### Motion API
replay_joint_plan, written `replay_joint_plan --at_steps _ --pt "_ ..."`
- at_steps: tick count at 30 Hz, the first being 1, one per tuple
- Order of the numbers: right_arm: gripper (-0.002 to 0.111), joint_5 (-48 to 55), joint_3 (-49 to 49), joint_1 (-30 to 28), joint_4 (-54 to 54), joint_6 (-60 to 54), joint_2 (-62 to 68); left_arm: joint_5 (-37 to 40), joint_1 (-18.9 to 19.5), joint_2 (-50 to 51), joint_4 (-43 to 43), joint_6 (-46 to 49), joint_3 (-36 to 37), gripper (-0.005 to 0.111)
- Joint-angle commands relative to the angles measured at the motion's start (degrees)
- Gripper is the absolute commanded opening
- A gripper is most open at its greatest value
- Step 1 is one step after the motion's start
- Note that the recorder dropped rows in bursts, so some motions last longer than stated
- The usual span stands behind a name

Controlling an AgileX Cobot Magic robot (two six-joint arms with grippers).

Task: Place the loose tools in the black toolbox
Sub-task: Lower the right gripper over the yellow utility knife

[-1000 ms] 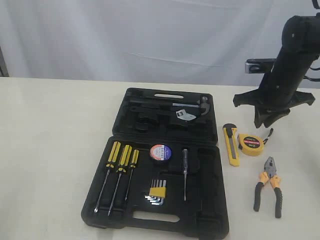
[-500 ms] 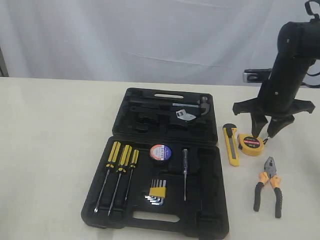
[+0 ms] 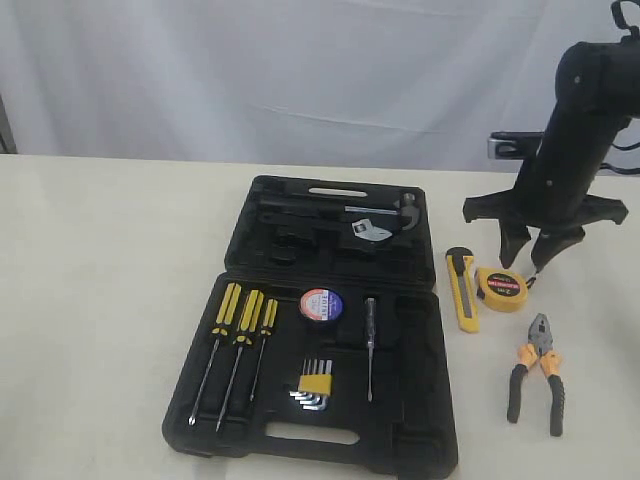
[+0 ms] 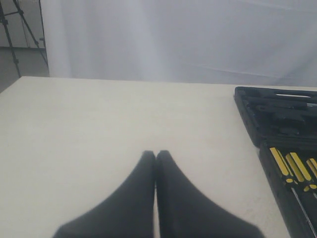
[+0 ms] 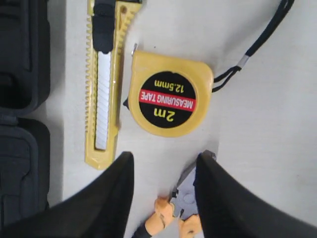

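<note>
The black toolbox [image 3: 410, 400] lies open; the black tape roll [image 3: 321, 304] with its white-red-blue label sits inside it. To its right on the table lie the yellow utility knife [image 3: 462, 290] [image 5: 105, 84], the yellow tape measure [image 3: 503, 288] [image 5: 168, 94] and the pliers [image 3: 537, 372] [image 5: 181, 208] with orange-and-black handles. My right gripper [image 3: 536, 258] [image 5: 163, 161] hangs open just above the tape measure, holding nothing. My left gripper [image 4: 155, 154] is shut and empty over bare table, left of the toolbox [image 4: 277, 119].
Three yellow-and-black screwdrivers [image 3: 238, 335], a hex key set [image 3: 314, 385] and a slim tester screwdriver [image 3: 369, 345] rest in the box's lower half. A hammer and wrench [image 3: 375, 228] sit in the upper half. The tape measure's black strap [image 5: 257, 44] trails across the table.
The right gripper dropped toward the tape measure and its fingers now point down over it; between the last two frames it barely shifted. No tool has moved.
</note>
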Motion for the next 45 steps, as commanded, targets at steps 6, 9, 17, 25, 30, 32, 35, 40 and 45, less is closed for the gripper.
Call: replay_joint_plan --at_steps 6,9,17,25,30,32,35,40,45 --pt "0.040 -10.81 -0.53 1.50 1.07 -5.76 0.95 0.05 -0.12 -0.16 -0.14 -0.11 0.12 0.000" --pt "0.040 -11.30 -1.64 4.33 0.75 -7.20 1.99 0.05 -0.12 -0.16 -0.14 -0.11 0.12 0.000" --pt "0.040 -9.45 -1.76 8.57 0.75 0.24 1.99 0.05 -0.12 -0.16 -0.14 -0.11 0.12 0.000" --pt "0.040 -7.06 -1.76 8.46 0.75 0.71 1.99 0.05 -0.12 -0.16 -0.14 -0.11 0.12 0.000" --pt "0.040 -6.91 -1.76 8.46 0.75 3.54 1.99 0.05 -0.12 -0.16 -0.14 -0.11 0.12 0.000" --pt "0.040 -7.04 -1.76 8.46 0.44 3.66 1.99 0.05 -0.12 -0.16 -0.14 0.04 0.12 0.000" --pt "0.040 -7.04 -1.76 8.46 0.44 3.66 2.21 0.05 -0.12 -0.16 -0.14 0.04 0.12 0.000" --pt "0.040 -5.94 -1.62 8.46 0.33 3.66 4.07 0.05 -0.12 -0.16 -0.14 -0.10 0.12 0.000" --pt "0.040 -6.19 -1.62 8.46 -1.29 5.36 5.11 0.05 -0.12 -0.16 -0.14 -0.10 0.12 0.000"
